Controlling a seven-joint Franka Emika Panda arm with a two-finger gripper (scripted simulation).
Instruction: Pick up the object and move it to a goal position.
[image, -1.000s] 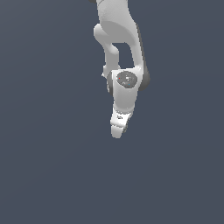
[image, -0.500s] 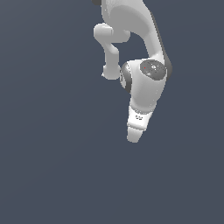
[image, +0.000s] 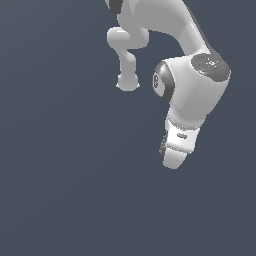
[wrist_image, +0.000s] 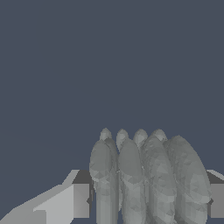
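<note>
Object (wrist_image: 148, 183) in pincer (wrist_image: 146, 201) — fingertips cropped

White robot arm bent over, hand pointing down.

In the exterior view the arm (image: 150, 25) comes in from the top of the frame, bends at a big round joint in the upper right, and hangs down. Its gripper (image: 172, 161) sits low, right of the middle. In the wrist view one white finger (wrist_image: 65, 203) shows at the lower left, pressed against a ridged lump, and the other peeks in at the lower right edge.
</note>
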